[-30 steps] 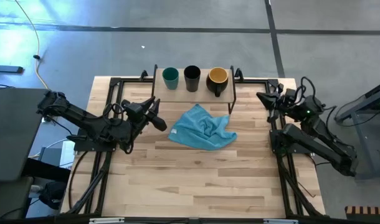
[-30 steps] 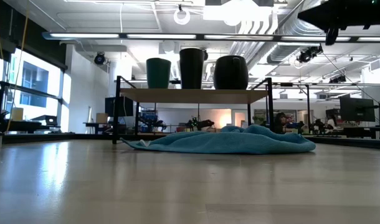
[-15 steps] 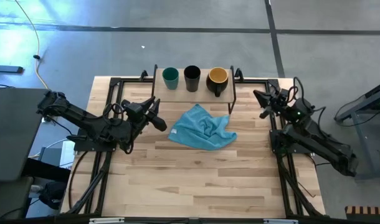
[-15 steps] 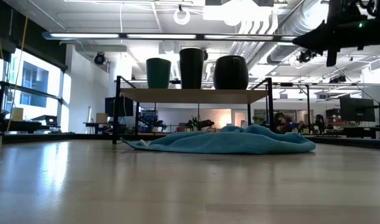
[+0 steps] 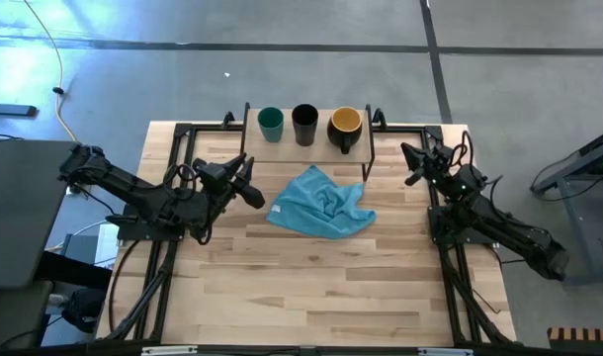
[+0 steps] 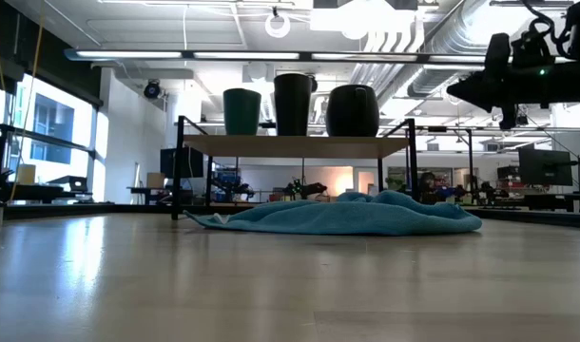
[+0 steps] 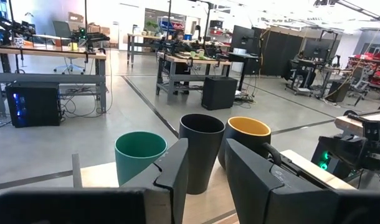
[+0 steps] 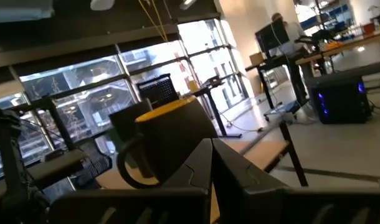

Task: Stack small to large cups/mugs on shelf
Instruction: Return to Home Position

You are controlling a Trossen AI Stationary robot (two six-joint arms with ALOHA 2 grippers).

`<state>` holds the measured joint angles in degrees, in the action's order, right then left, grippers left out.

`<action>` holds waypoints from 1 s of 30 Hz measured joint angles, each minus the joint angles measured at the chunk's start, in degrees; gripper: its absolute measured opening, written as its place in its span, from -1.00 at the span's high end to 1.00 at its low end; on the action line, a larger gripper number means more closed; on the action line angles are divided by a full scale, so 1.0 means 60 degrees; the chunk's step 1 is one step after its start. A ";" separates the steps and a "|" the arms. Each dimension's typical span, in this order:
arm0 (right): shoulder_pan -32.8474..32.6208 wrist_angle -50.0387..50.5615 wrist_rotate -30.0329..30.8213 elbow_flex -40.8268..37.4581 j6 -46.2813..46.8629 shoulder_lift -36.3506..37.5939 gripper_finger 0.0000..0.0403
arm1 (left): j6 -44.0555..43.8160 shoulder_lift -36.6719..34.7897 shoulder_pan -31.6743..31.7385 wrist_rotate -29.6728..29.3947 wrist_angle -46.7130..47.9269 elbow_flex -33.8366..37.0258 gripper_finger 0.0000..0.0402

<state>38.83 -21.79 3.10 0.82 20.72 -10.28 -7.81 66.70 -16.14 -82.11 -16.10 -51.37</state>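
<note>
No words or numbers to read.
The teal cup [image 5: 271, 124], the black cup [image 5: 304, 124] and the mug [image 5: 345, 127] on the shelf [image 6: 295, 146] are plain, and the screens [image 6: 543, 167] in the room behind the shelf are too far to read.

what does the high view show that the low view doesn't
Only the high view: the left gripper over the table's left side, and the mug's yellow inside. Only the low view: the gap under the shelf's board, and the room behind. Both: the teal cup, black cup and mug upright in a row on the shelf, the blue cloth in front of it, and the right gripper raised near the table's right rear corner.
</note>
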 joint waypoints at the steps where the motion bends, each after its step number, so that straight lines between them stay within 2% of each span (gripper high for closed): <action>1: 0.0000 0.0010 0.0065 -0.0030 0.0008 -0.0001 1.00 | 0.0000 0.0000 0.0000 0.0000 0.0000 0.0000 0.53; 11: 0.0004 0.0124 0.0419 -0.0040 0.0010 -0.0004 1.00 | 0.0007 0.0000 0.0000 0.0000 0.0000 0.0003 0.53; 30: 0.0004 0.0408 0.0418 -0.0047 0.0216 -0.0011 1.00 | 0.0007 0.0007 0.0000 0.0000 -0.0058 0.0000 0.53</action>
<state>38.85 -19.34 5.61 0.54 22.01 -10.35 -7.77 66.74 -16.14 -82.11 -16.45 -51.37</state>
